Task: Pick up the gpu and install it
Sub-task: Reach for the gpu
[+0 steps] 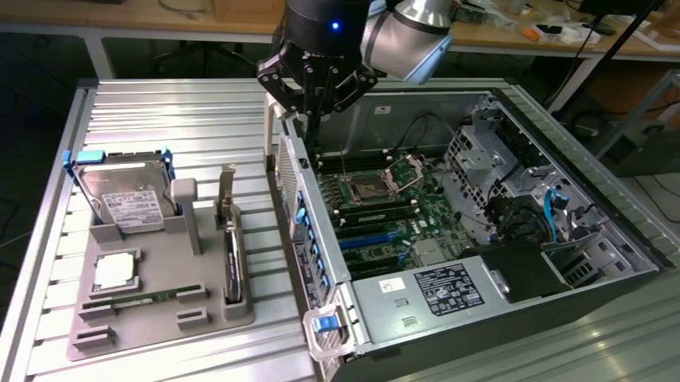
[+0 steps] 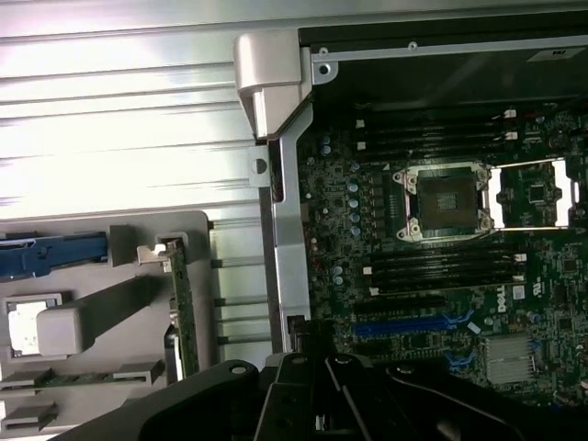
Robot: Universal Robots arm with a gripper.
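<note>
Jaws closed, holding nothing, poised above case wall. Target gpu stands on edge in tray on counter — beside case toward exterior view's left, long axis parallel to that wall.

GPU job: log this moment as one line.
hand: shut, nothing seen held, above case wall | gpu: on edge in grey holder beside case, untouched | install: not done
</note>
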